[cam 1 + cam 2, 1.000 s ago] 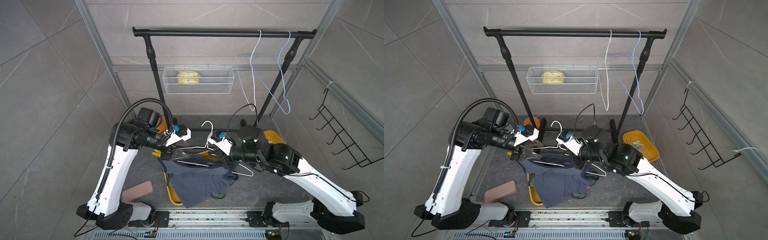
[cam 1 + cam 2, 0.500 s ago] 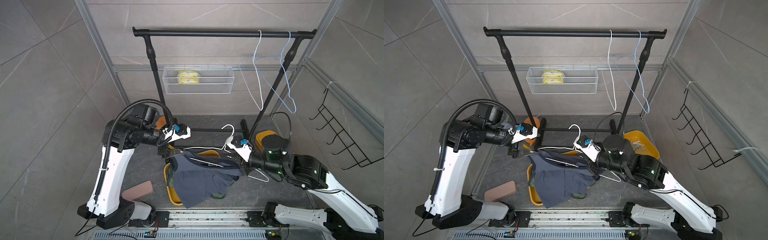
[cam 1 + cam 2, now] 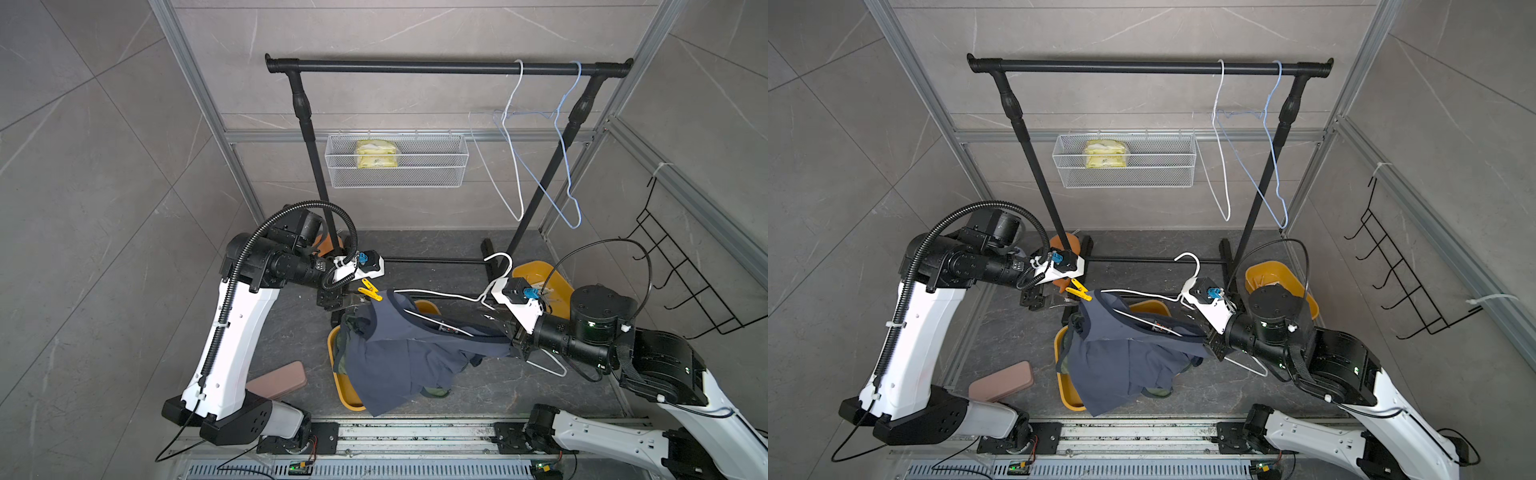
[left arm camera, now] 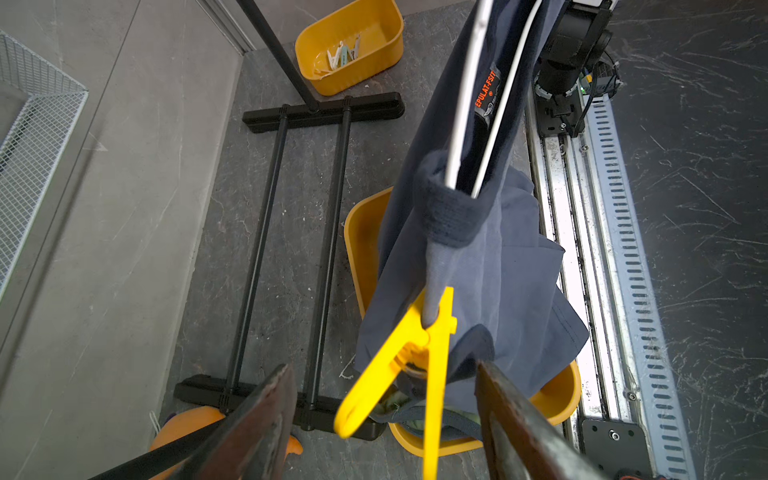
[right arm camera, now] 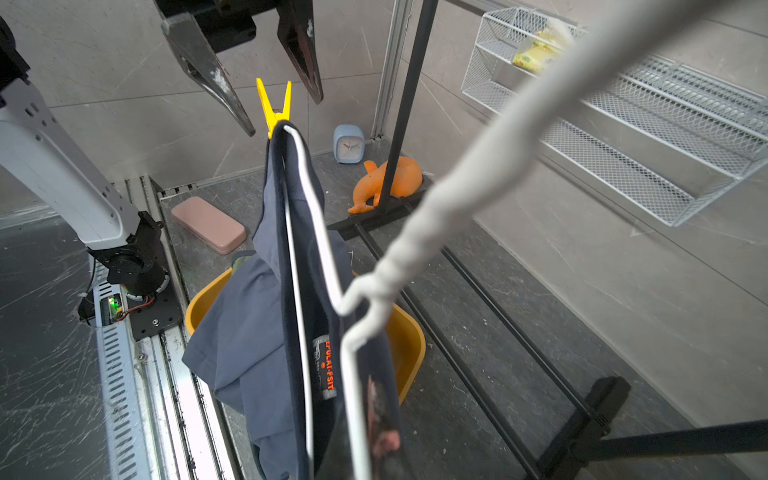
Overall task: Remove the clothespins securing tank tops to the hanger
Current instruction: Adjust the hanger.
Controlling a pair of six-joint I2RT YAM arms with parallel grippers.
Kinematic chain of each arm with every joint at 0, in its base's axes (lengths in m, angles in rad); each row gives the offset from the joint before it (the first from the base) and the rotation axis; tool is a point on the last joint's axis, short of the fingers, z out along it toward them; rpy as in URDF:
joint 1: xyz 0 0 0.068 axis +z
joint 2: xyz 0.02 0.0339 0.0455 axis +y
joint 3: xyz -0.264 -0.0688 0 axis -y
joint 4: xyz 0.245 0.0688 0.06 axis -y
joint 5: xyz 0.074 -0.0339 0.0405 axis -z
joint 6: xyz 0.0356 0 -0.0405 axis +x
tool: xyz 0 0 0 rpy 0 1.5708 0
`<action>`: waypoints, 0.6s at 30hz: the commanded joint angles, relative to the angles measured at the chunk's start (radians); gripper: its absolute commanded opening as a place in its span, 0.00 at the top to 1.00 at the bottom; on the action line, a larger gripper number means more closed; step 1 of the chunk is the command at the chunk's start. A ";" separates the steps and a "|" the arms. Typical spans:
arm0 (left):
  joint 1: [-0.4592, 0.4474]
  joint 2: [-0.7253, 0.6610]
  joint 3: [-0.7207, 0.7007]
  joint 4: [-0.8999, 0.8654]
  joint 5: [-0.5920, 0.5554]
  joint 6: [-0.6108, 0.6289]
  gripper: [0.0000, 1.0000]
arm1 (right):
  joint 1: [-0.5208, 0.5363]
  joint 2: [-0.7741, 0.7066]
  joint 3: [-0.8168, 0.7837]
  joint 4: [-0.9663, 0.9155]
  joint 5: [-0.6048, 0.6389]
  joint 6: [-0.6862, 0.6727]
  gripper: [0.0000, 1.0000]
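Left hand point(image 4: 382, 370) open astride yellow clothespin point(image 5: 275, 111), gaps both sides, right hand point(image 3: 492, 323) clamping hanger point(image 3: 440, 294).

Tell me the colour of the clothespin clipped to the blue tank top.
Bright yellow; the clothespin shows best in the left wrist view.

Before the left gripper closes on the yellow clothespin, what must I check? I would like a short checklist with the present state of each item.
1. The left gripper is open, with the yellow clothespin between its fingers: ok.
2. The clothespin is clipped on the slate blue tank top at the end of the white hanger: ok.
3. The right gripper is shut on the hanger: ok.
4. The yellow bin is below the tank top: ok.
5. Another clothespin at the far hanger end: cannot tell, fabric hides it.
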 commanded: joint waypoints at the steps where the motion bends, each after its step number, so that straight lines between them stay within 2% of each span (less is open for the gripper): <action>1: 0.001 -0.023 0.020 -0.185 0.037 0.018 0.30 | -0.003 -0.003 0.028 -0.024 0.024 0.016 1.00; 12: 0.000 -0.014 0.005 -0.181 0.076 0.020 0.33 | -0.003 0.009 0.039 -0.014 0.013 0.008 1.00; 15: 0.001 -0.013 -0.004 -0.182 0.077 0.022 0.39 | -0.003 0.005 0.041 -0.008 0.013 0.007 1.00; 18: 0.000 -0.014 -0.012 -0.181 0.079 0.026 0.40 | -0.003 -0.002 0.043 -0.005 0.015 0.006 1.00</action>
